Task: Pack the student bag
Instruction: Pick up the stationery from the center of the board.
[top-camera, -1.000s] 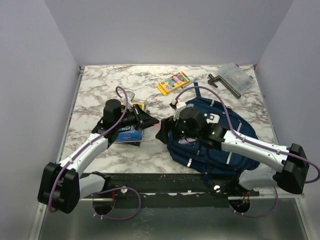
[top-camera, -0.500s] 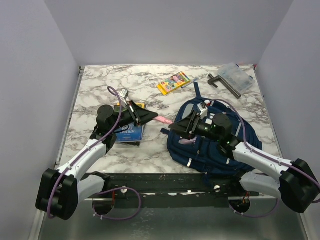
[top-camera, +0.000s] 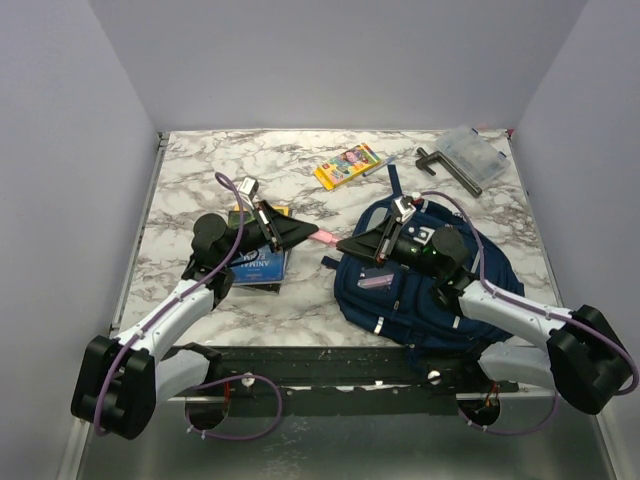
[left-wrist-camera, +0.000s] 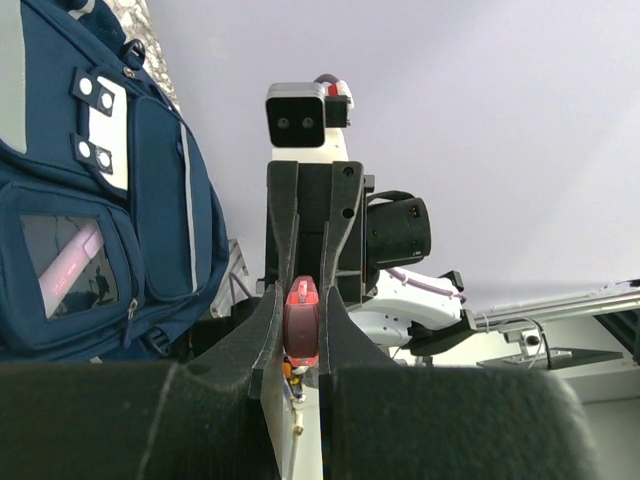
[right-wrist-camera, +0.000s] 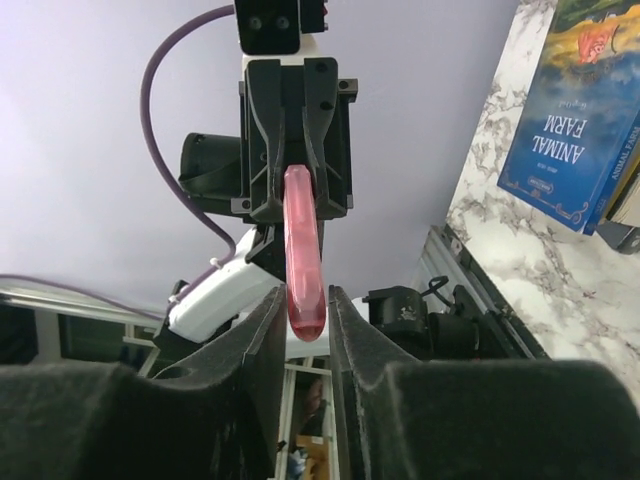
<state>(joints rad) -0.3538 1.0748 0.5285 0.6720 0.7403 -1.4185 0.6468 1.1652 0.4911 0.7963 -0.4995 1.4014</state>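
Observation:
The student bag (top-camera: 430, 290), navy with grey panels, lies flat at the right front; the left wrist view shows its front pockets (left-wrist-camera: 60, 200). My left gripper (top-camera: 312, 237) is shut on a pink marker (top-camera: 326, 240), held level above the table left of the bag. The left wrist view shows the marker (left-wrist-camera: 301, 330) pinched between both pads. My right gripper (top-camera: 340, 247) faces the left one. Its jaws stand close on either side of the marker's free end (right-wrist-camera: 304, 260), with a thin gap still showing on one side.
A blue book (top-camera: 258, 265) lies under the left arm, also seen in the right wrist view (right-wrist-camera: 580, 120). A yellow crayon box (top-camera: 347, 165), a dark tool (top-camera: 445, 168) and a clear case (top-camera: 474, 152) sit at the back. A pink item (top-camera: 372, 283) shows in the bag's window pocket.
The right arm rose off the bag and turned to face the left gripper. Its jaws narrowed from wide open to close around the marker's end. The left arm barely moved in the last half second.

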